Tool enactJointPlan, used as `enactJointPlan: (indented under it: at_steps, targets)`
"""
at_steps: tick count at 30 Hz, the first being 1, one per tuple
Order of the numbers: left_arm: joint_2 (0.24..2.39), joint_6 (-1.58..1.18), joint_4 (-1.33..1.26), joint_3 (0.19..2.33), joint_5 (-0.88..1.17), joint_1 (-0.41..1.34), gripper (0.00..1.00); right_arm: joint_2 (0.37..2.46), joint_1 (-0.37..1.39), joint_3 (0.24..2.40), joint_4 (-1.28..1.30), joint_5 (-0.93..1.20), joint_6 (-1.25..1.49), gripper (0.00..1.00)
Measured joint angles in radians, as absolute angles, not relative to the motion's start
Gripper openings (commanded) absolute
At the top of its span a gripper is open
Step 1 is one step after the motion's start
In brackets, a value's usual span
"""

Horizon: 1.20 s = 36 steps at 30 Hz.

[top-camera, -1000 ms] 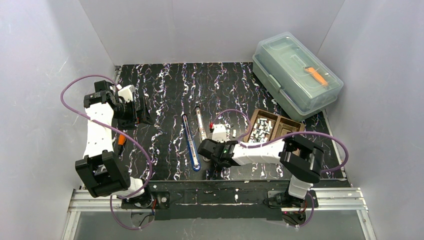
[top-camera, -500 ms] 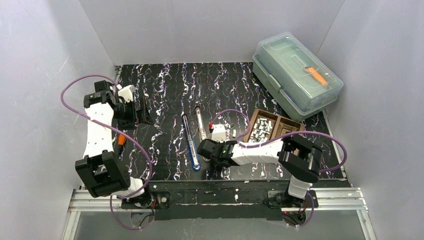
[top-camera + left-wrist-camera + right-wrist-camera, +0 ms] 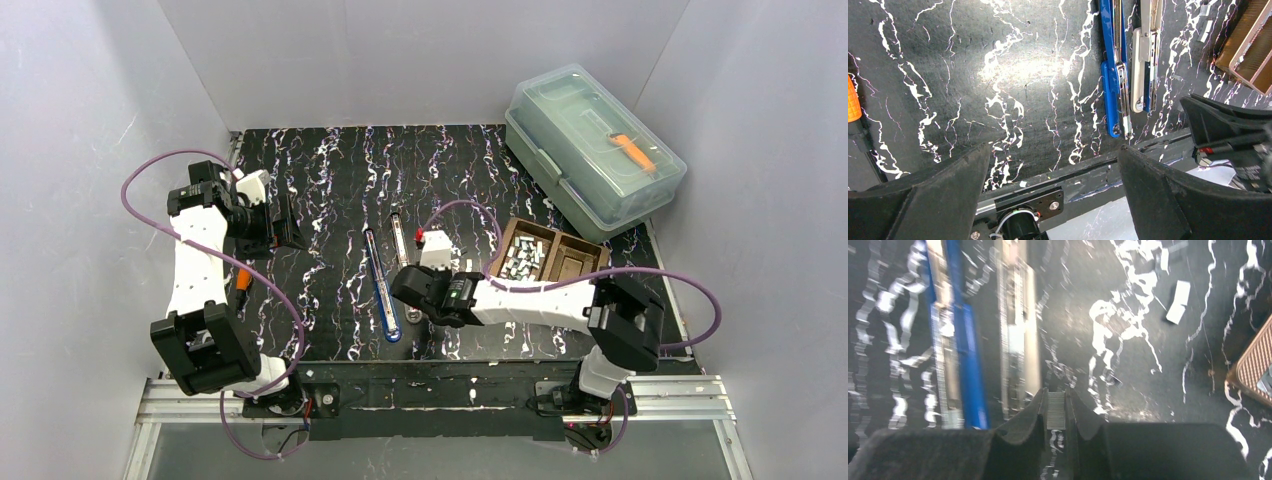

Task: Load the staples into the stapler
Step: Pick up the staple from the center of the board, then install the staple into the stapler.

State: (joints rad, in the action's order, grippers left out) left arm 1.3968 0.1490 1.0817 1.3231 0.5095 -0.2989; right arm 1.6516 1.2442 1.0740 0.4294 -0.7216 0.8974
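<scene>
Overhead, the right gripper (image 3: pixel 410 287) hovers at the near end of the opened beige-and-silver metal stapler (image 3: pixel 383 285), which lies lengthwise twelve to six. The left gripper (image 3: pixel 288 222) is well apart at nine o'clock.

Left wrist: its jaws gape wide, empty.

Right wrist: narrow jaws pinch a short silvery staple strip (image 3: pixel 1056 410). The stapler's silver channel (image 3: pixel 1016 340) lies just beside at eleven o'clock, roughly parallel.

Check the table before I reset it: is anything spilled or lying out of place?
Yes. At least two loose staple strips lie on the black mat between the opened stapler and the brown tray, outside its compartments, as if dropped. Nothing else stands out.
</scene>
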Motion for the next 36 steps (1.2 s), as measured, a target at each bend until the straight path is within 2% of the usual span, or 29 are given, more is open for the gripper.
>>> enactJointPlan:
  at_steps: [7, 13, 19, 36]
  targets:
    - [1.397, 0.149, 1.082, 1.323, 0.509, -0.299, 0.99, 1.654, 1.303, 1.201, 0.374, -0.796, 0.830, 0.01]
    - [1.397, 0.146, 1.082, 1.323, 0.509, -0.299, 0.99, 1.766, 1.342, 1.270, 0.262, -0.833, 0.740, 0.01]
    - [1.397, 0.145, 1.082, 1.323, 0.509, -0.299, 0.99, 1.851, 1.347, 1.274, 0.192, -0.831, 0.682, 0.01]
    - [1.397, 0.145, 1.082, 1.323, 0.509, -0.299, 0.99, 1.860, 1.349, 1.258, 0.074, -0.822, 0.649, 0.01]
